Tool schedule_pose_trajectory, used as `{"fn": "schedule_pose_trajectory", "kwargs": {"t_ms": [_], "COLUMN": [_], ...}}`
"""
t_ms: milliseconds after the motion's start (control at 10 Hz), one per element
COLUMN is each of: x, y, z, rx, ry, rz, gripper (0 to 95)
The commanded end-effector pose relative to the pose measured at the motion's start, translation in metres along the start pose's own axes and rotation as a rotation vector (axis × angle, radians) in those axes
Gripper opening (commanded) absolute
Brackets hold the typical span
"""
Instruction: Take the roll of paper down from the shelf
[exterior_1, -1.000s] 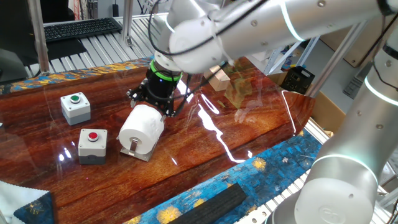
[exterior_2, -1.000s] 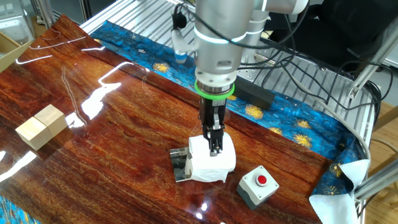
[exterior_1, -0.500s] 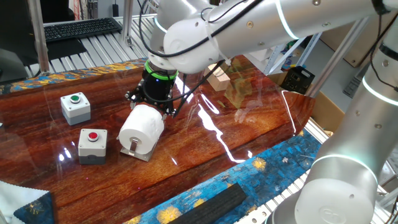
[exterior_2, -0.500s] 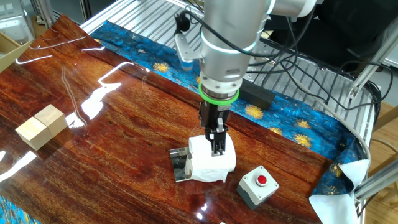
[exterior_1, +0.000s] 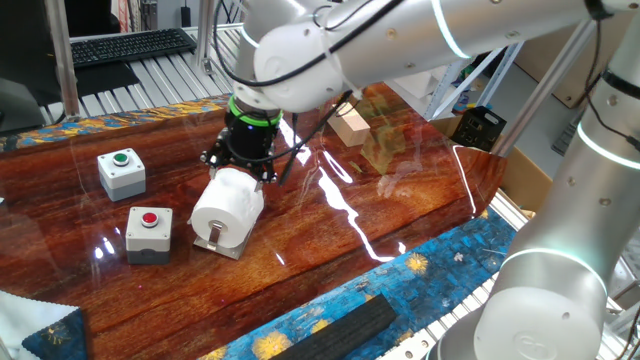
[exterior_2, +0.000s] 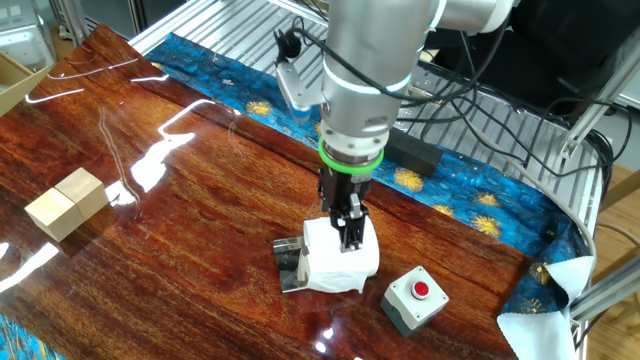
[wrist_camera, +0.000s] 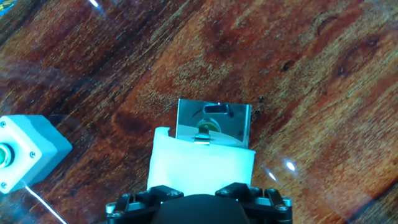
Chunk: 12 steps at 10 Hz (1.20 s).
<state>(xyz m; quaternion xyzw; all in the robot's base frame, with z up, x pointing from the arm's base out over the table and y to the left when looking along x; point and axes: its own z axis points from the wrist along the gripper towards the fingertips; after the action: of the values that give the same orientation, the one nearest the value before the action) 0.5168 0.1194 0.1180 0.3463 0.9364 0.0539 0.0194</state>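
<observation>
The roll of paper (exterior_1: 228, 203) is plump and white and sits on the bar of the shelf (exterior_1: 222, 244), a small shiny metal plate on the wooden table. In the other fixed view the roll (exterior_2: 340, 262) has the plate (exterior_2: 290, 266) at its left end. My gripper (exterior_2: 349, 228) stands straight above the roll, its fingers reaching down over the roll's top, one on each side. The jaws stand wide apart, about the roll's width. In the hand view the roll (wrist_camera: 202, 163) fills the lower middle, the plate (wrist_camera: 213, 121) lies beyond it, and my fingertips are hidden.
A grey box with a green button (exterior_1: 122, 170) and one with a red button (exterior_1: 148, 231) stand left of the roll. The red one (exterior_2: 415, 297) is close beside the roll. Two wooden blocks (exterior_2: 67, 203) lie farther off. A black bar (exterior_1: 340, 325) lies on the blue cloth.
My wrist has turned slightly over the roll. The roll and the plate have not moved.
</observation>
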Motion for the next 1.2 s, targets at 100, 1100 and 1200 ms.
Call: {"fn": "schedule_pose_trajectory", "kwargs": {"t_ms": [100,1100,1200], "x": [-0.001,0.0,0.0], "y": [0.004,0.008,0.009], "z": [0.004,0.019,0.023], "rx": [0.019,0.071,0.079], "ry": [-0.004,-0.051,-0.058], "rz": [0.03,0.107,0.111], "gripper": [76.0,95.0,95.0]}}
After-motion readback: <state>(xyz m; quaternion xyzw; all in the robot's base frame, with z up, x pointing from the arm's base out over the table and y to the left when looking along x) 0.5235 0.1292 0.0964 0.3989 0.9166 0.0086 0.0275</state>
